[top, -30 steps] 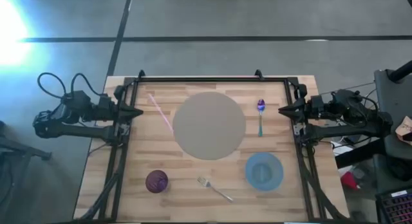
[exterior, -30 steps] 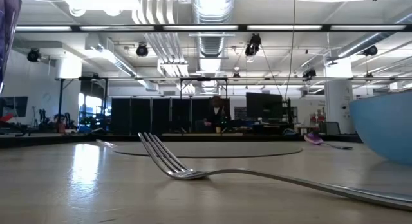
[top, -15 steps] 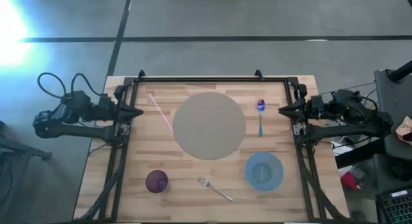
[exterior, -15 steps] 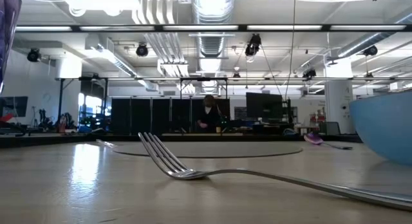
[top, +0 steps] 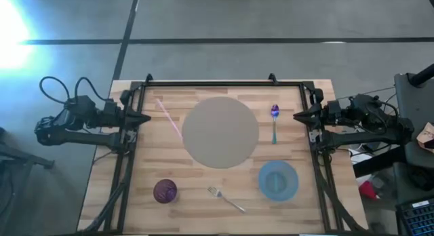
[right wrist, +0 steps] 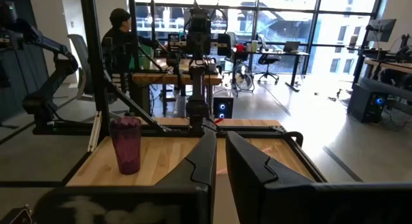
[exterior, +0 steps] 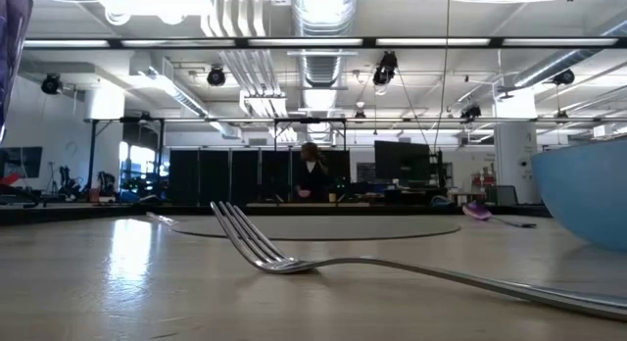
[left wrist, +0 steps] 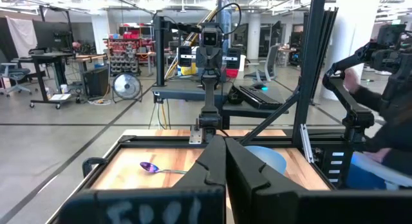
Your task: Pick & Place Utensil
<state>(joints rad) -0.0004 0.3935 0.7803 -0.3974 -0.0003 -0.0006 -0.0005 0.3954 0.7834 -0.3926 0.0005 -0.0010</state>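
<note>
On the wooden table (top: pixel 142 175), the fork (top: pixel 225 198) lies near the front edge between the purple cup (top: pixel 165 190) and the blue bowl (top: pixel 278 180), while the left gripper (top: pixel 142 119) and right gripper (top: pixel 298 115) wait at the sides, both squeezed closed and holding nothing.

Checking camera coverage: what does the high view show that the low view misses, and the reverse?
High view only: both arms parked at the table's sides, left claw and right claw, pink straw, round mat, purple cup.
Low view only: the room behind, with a person.
Both: fork, blue bowl, purple spoon.
</note>
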